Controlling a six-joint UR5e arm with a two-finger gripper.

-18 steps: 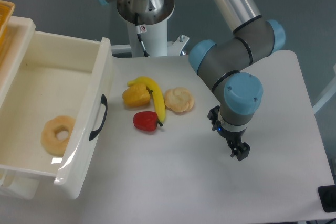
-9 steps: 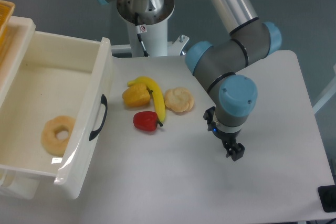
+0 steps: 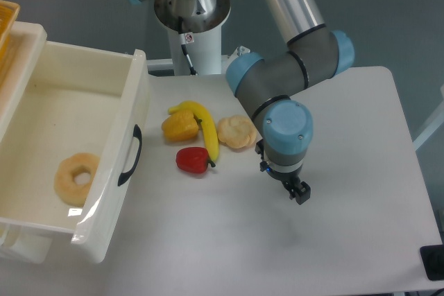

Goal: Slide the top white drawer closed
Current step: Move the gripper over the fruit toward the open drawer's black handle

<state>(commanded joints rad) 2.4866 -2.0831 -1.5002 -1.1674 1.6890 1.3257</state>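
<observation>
the top white drawer (image 3: 83,136) stands pulled well out at the left side of the bench (image 3: 361,240), its deep cream-white box open to the camera and its front panel facing right toward the fruit. a black arched handle (image 3: 130,155) sits on that front panel. inside the drawer a pale doughnut (image 3: 77,178) lies flat on the floor of the box, toward the near right part. behind the drawer, at the far left edge, a bit of the white cabinet (image 3: 21,39) shows, with something yellow-orange above it that is cut off by the frame. on the bench to the right of the drawer front lies a small cluster: a yellow banana (image 3: 205,126), an orange-yellow fruit (image 3: 180,127) touching its left side, a red fruit (image 3: 193,160) just below them, and a pale round biscuit-like piece (image 3: 236,132) to the right of the banana. the arm reaches down over the bench, its blue-capped wrist just right of the pale piece. the pincer (image 3: 299,193) hangs below the wrist over bare bench, well apart from the drawer, with nothing in its grasp; from this angle i cannot tell how far apart its jaws stand.
</observation>
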